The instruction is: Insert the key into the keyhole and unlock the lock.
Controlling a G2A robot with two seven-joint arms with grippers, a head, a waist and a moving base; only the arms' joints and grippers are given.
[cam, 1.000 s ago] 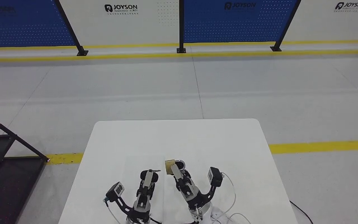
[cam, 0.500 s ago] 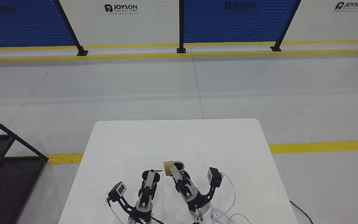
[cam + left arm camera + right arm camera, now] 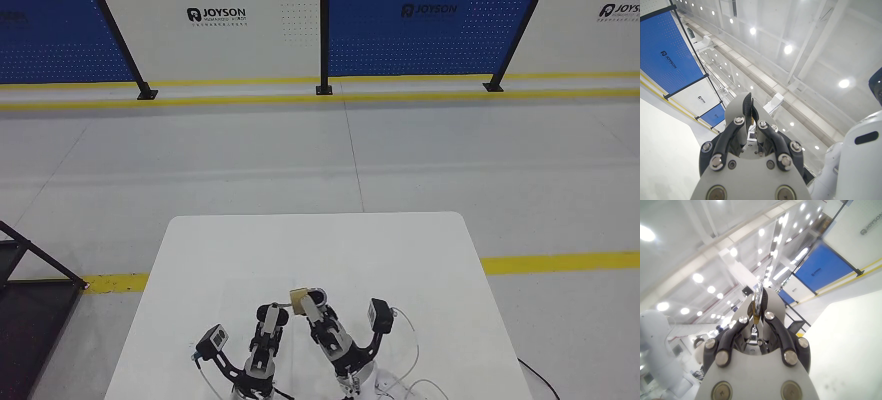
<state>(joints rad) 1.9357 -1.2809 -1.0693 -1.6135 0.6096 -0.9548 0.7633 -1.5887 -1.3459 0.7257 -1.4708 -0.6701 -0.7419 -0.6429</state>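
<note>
Metal shows nearest: the left gripper [image 3: 751,97], pads pressed together on a thin silvery-grey sliver, seemingly the small key [image 3: 752,118]. Just beyond, the right gripper [image 3: 761,295] clamps the brass padlock with silver shackle [image 3: 755,308], above the white bench [image 3: 400,250]. The key reaches the padlock, its tip at or in the keyhole; turning is not yet done, I'd judge.

The white table [image 3: 420,260], its corners rounded, sits in the lower middle of the frame on a pale grey floor [image 3: 250,160].
</note>
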